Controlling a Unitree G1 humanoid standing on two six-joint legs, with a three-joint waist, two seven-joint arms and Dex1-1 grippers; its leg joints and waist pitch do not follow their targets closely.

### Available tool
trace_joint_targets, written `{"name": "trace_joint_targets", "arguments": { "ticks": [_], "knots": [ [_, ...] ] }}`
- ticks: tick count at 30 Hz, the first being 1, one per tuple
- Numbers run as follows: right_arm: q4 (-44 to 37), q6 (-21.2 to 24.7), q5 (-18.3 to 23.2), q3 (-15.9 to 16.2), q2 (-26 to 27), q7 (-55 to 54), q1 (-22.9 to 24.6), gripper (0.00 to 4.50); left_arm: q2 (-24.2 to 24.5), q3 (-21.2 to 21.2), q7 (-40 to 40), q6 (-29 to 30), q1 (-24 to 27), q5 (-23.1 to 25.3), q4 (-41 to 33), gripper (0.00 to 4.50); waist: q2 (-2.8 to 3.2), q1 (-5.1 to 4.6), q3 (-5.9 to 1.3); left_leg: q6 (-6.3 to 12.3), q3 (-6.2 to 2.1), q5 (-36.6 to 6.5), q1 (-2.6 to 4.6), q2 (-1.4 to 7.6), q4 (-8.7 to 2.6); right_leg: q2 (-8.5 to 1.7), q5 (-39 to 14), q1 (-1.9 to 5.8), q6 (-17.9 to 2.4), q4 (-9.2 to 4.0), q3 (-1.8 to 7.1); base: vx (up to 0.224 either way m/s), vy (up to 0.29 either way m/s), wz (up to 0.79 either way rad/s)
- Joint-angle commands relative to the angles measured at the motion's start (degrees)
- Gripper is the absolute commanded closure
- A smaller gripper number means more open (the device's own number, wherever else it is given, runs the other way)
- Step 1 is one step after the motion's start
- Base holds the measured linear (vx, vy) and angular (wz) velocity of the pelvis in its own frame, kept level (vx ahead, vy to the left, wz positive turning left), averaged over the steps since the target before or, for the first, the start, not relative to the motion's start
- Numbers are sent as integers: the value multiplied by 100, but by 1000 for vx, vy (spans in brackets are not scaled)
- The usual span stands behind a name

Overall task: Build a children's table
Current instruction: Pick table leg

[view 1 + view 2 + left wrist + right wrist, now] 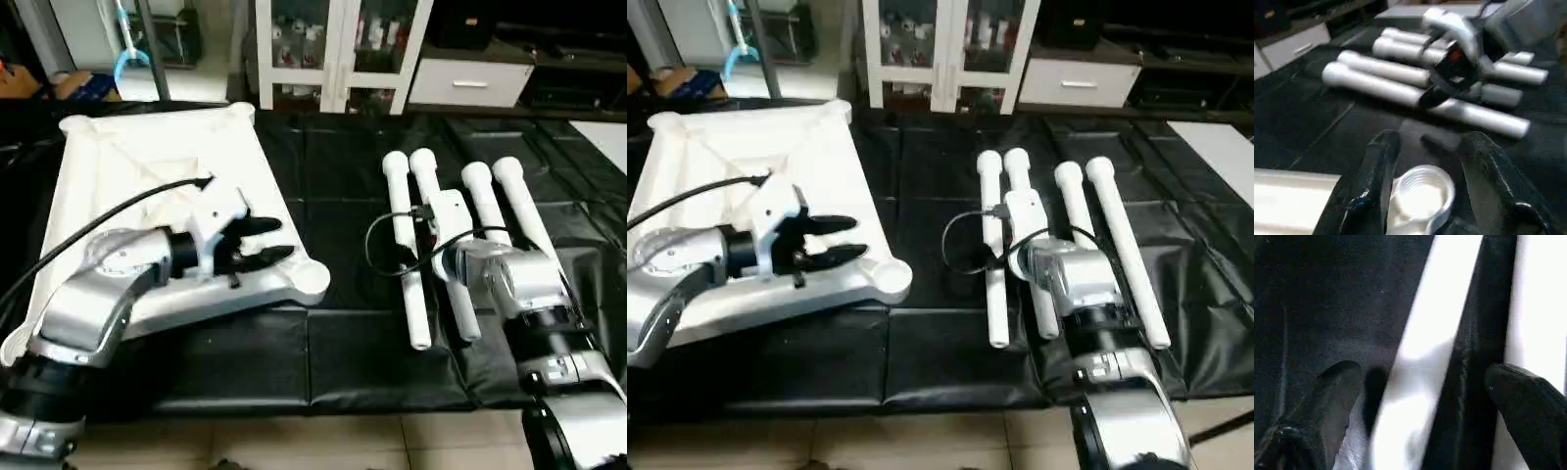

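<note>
The white tabletop (147, 166) lies underside up on the black mat at the left, showing its ribs and round corner sockets. My left gripper (266, 242) hovers open over its near right corner. In the left wrist view its fingers (1369, 181) stand on either side of the corner socket (1422, 191) without holding it. Several white tube legs (402, 235) lie side by side on the mat at the right. My right gripper (1425, 391) is low over them, open, with one leg (1435, 333) between its two fingers and a gap on each side.
A white glass-door cabinet (333, 49) and a white drawer unit (470, 83) stand behind the mat. The mat (333, 196) between tabletop and legs is bare. Its front edge meets the tiled floor (294, 436). Black cables loop off both wrists.
</note>
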Motion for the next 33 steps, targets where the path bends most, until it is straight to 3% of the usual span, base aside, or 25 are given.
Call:
{"name": "trace_joint_targets", "arguments": {
  "ticks": [1, 7, 13, 15, 27, 33],
  "knots": [
    [209, 123, -35, -73, -19, -47, -97, 0, 2, -91, -15, 233, 46, -144, -305, 220, 55, -16, -374, -434, -28, -1069, 116, 163, -367, -342, -642, 259, -1136, -373, 244, 0, 0, 0],
    [515, 321, 73, -83, -8, 111, -120, 0, -55, -142, 109, 553, 132, -167, -738, 220, 37, -15, -378, -419, -19, -1018, 101, 155, -358, -334, -700, 266, -1036, -386, 245, 0, 0, 0],
    [730, 455, 54, -146, -16, 192, -175, 62, -20, -145, 199, 748, 109, -232, -885, 211, 41, -36, -383, -417, -22, -979, 98, 152, -353, -330, -652, 261, -1052, -380, 240, 0, 0, 0],
    [802, 487, 25, -108, -42, 261, -190, 79, -22, -137, 231, 845, 108, -244, -967, 211, 67, -36, -380, -424, -22, -1030, 108, 154, -348, -330, -690, 252, -1062, -388, 239, 0, 0, 0],
    [934, 507, -95, 10, -54, 394, -161, 180, -78, -174, 348, 855, 138, -154, -1061, 211, 21, -37, -387, -393, -19, -998, 94, 154, -343, -333, -687, 269, -1069, -389, 239, 0, 0, 0],
    [904, 519, -71, -33, -56, 460, -126, 225, -59, -155, 357, 875, 148, -151, -1103, 211, 31, -49, -381, -395, -23, -1024, 98, 155, -346, -328, -764, 255, -1052, -395, 233, 0, 0, 0]
  ]
}}
